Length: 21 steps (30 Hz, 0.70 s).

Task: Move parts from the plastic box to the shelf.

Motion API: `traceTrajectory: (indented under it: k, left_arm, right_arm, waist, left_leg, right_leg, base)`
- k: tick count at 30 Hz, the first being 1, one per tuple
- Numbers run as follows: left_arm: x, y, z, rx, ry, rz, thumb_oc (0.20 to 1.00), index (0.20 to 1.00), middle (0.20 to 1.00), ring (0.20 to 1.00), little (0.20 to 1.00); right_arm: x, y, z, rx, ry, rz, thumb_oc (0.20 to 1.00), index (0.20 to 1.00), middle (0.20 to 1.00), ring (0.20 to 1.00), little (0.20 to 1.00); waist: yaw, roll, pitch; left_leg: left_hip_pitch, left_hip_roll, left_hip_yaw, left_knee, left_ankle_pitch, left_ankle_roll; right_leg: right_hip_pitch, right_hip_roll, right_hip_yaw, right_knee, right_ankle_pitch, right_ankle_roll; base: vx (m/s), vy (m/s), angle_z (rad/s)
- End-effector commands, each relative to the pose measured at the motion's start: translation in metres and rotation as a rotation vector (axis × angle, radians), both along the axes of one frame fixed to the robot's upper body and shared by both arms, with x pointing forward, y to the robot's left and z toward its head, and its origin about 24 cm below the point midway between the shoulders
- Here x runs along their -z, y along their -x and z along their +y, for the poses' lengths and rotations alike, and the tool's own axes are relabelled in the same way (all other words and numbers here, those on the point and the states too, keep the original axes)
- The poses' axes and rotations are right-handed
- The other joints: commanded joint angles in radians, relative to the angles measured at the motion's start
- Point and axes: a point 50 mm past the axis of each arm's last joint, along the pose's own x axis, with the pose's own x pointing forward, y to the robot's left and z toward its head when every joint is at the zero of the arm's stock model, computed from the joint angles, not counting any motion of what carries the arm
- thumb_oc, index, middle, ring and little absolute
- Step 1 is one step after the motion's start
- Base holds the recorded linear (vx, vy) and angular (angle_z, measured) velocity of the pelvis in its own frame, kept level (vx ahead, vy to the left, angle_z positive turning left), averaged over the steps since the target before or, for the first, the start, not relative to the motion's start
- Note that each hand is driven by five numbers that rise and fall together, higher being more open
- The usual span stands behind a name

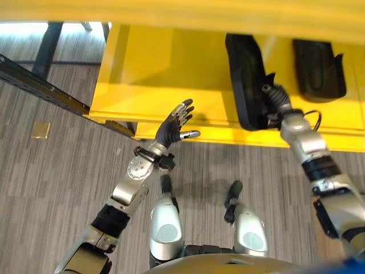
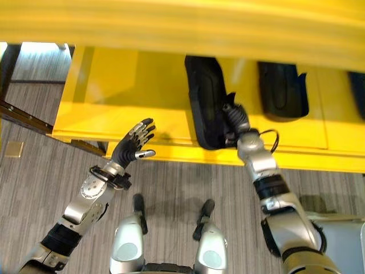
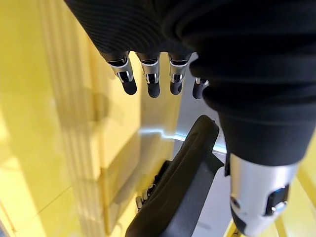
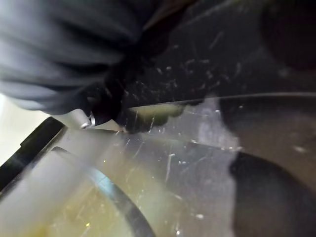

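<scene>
On the yellow shelf (image 1: 171,74), the right hand (image 1: 275,98) grasps a long black part (image 1: 245,74); a second black part (image 1: 317,68) lies beside it. The left hand (image 1: 174,127) hovers at the shelf's front edge, fingers released.

Black moulded parts on the yellow shelf

One long black part (image 1: 246,80) stands tilted on the yellow shelf (image 1: 165,74), its lower end at the shelf's front edge, in contact with the right hand (image 1: 276,98). A second, shorter black part (image 1: 318,69) lies flat on the shelf just beside it.
</scene>
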Motion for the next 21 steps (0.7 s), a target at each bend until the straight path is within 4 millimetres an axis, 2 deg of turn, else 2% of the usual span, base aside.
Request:
traceTrajectory:
  k: [1, 8, 12, 18, 21]
  left_arm:
    - [-0.012, 0.009, -0.014, 0.056, 0.033, -0.087, 1.000, 1.000, 1.000, 1.000, 1.000]
    - [-0.027, 0.004, -0.033, 0.077, 0.074, -0.143, 1.000, 1.000, 1.000, 1.000, 1.000]
    - [-0.026, 0.001, -0.035, 0.017, 0.092, -0.128, 1.000, 1.000, 1.000, 1.000, 1.000]
    - [-0.026, 0.001, -0.042, 0.030, 0.091, -0.147, 1.000, 1.000, 1.000, 1.000, 1.000]
    - [-0.025, 0.000, -0.044, 0.042, 0.096, -0.140, 1.000, 1.000, 1.000, 1.000, 1.000]
  right_arm:
    - [-0.040, -0.005, 0.003, -0.009, -0.004, -0.130, 0.200, 0.200, 0.200, 0.200, 0.200]
    - [-0.051, -0.018, 0.001, 0.009, -0.008, -0.095, 0.200, 0.200, 0.200, 0.200, 0.200]
    - [-0.056, -0.024, -0.003, 0.029, 0.024, -0.044, 0.200, 0.200, 0.200, 0.200, 0.200]
    - [-0.068, -0.029, -0.010, 0.028, 0.061, -0.042, 0.200, 0.200, 0.200, 0.200, 0.200]
    - [-0.084, -0.030, -0.017, 0.035, 0.127, -0.044, 0.200, 0.200, 0.200, 0.200, 0.200]
  waist:
    - [0.010, -0.004, -0.037]
    - [0.002, 0.017, 0.000]
    - [0.002, 0.027, 0.001]
    - [0.006, 0.037, 0.001]
    - [0.008, 0.037, 0.001]
  left_leg:
    - [0.025, -0.019, 0.085, 0.075, -0.066, 0.032]
    - [-0.068, -0.023, 0.071, 0.213, -0.132, 0.063]
    - [-0.122, -0.025, 0.062, 0.303, -0.185, 0.081]
    - [-0.176, -0.021, 0.044, 0.407, -0.239, 0.092]
    - [-0.216, -0.022, 0.027, 0.504, -0.293, 0.104]
  right_leg:
    - [-0.009, -0.029, -0.036, 0.244, -0.177, 0.026]
    - [-0.136, -0.074, 0.003, 0.425, -0.235, 0.018]
    - [-0.206, -0.094, 0.028, 0.536, -0.278, 0.008]
    - [-0.259, -0.115, 0.045, 0.642, -0.321, -0.008]
    - [-0.300, -0.136, 0.060, 0.726, -0.353, -0.015]
  base:
    - [-0.13, 0.022, -0.08]
    - [-0.10, 0.079, -0.05]
    - [-0.09, 0.078, -0.10]
    - [-0.05, 0.042, -0.02]
    - [0.00, 0.008, 0.02]
